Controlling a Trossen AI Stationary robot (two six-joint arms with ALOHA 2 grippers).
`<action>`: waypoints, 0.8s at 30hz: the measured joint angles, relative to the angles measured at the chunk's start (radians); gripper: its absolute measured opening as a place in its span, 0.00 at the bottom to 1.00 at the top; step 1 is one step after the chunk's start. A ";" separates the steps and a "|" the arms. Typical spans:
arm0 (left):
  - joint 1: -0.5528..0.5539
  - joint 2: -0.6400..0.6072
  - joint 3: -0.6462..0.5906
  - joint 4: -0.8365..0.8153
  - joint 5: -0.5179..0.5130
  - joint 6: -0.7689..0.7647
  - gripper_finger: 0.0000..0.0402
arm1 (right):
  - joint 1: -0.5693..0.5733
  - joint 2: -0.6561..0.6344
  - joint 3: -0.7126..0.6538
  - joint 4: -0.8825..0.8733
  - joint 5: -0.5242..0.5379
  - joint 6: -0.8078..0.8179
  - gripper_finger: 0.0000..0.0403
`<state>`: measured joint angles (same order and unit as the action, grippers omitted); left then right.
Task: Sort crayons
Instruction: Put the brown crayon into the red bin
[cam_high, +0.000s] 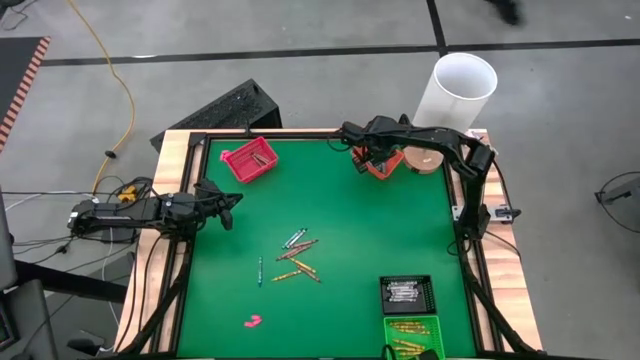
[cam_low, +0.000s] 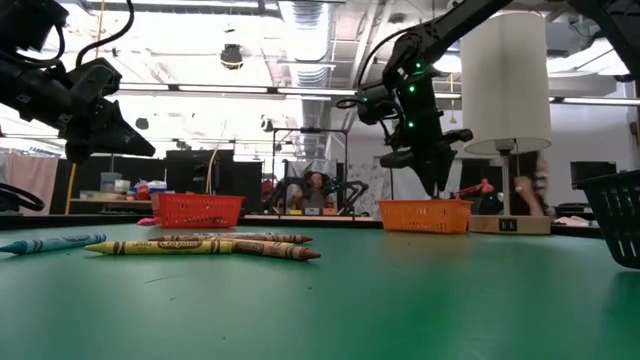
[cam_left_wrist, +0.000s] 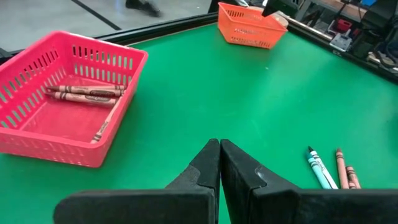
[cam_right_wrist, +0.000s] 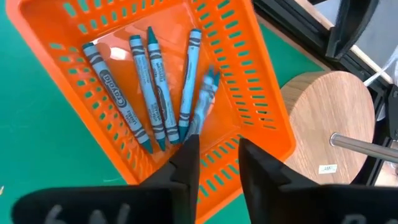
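Note:
My right gripper (cam_right_wrist: 217, 152) is open, pointing down over the orange basket (cam_high: 378, 162) at the table's far side. The basket holds several blue-teal crayons (cam_right_wrist: 152, 87); one more (cam_right_wrist: 205, 99), blurred, lies just beyond the fingertips. My left gripper (cam_left_wrist: 219, 152) is shut and empty, above the table near its left edge (cam_high: 226, 207). A red basket (cam_left_wrist: 37, 124) at the far left holds reddish crayons (cam_left_wrist: 84, 93). Several loose crayons (cam_high: 297, 255) lie flat on the green mat at mid-table; they also show in the low view (cam_low: 200, 245).
A small pink lump (cam_high: 252, 321) lies near the front edge. A black tray (cam_high: 407, 293) and a green tray with yellow crayons (cam_high: 413, 335) sit at the front right. A white cylinder on a round wooden base (cam_right_wrist: 323, 118) stands just to the right of the orange basket.

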<state>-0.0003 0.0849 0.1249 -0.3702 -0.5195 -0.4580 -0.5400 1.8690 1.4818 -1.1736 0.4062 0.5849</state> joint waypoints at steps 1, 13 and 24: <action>0.000 0.000 0.000 0.000 0.000 -0.006 0.00 | 0.000 0.000 0.000 0.000 -0.006 -0.007 0.27; 0.000 0.000 0.000 0.000 0.001 -0.008 0.00 | 0.061 -0.154 0.002 0.076 -0.027 -0.094 0.29; 0.000 0.000 0.000 0.002 0.001 -0.058 0.00 | 0.241 -0.453 0.002 0.256 -0.144 -0.285 0.29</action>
<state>-0.0005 0.0849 0.1249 -0.3687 -0.5190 -0.5156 -0.2992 1.4157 1.4837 -0.9175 0.2625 0.3003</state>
